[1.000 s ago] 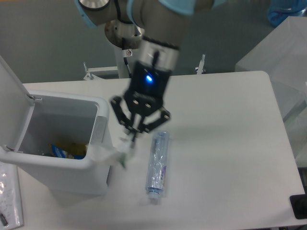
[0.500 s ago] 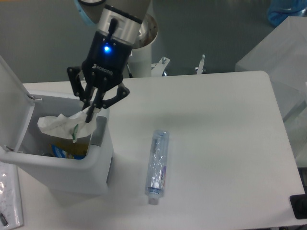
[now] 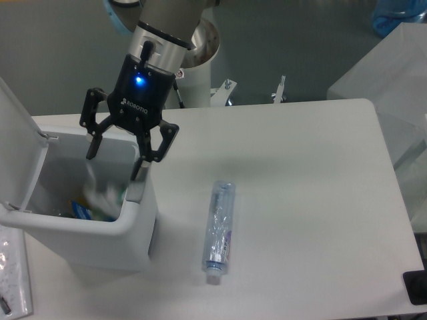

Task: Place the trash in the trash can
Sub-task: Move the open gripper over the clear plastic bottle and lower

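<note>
The white trash can stands at the left of the table with its lid up. My gripper hangs open over the can's right half, fingers spread, nothing held. Below it a crumpled clear wrapper lies blurred inside the can among other bits of trash. The slim clear bottle with a blue-purple label and white cap lies flat on the table to the right of the can, cap toward the front edge.
The raised lid leans at the far left. A clear bag lies at the front-left corner. A black object sits at the table's right front edge. White covered shapes stand beyond the right side.
The gripper carried the wrapper from the table over the trash can, then opened; the wrapper has dropped from the fingers into the can. The bottle has not moved.
</note>
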Tool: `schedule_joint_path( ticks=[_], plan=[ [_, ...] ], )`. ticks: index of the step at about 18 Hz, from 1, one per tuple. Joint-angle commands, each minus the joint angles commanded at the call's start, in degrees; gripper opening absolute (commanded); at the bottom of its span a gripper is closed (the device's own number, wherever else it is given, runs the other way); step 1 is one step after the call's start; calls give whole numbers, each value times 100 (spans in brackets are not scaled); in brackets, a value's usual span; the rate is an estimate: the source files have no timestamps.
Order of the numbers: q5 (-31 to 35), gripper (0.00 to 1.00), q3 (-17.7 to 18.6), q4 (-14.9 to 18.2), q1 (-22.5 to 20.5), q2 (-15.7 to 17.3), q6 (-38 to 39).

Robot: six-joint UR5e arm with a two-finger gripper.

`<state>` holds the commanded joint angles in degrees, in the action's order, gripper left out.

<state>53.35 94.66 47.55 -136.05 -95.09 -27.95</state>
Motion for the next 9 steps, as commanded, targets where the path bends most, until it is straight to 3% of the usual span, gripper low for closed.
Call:
schedule_joint_path(
  ticks=[2, 4, 6, 9],
  plan=[
    [0, 100, -157, -9, -324, -263, 26],
    [-9, 100, -535, -9, -571, -675, 227],
    [0, 100, -843, 0, -703, -1071, 701],
    [61, 100, -1090, 0, -801, -1599, 817]
  ],
)
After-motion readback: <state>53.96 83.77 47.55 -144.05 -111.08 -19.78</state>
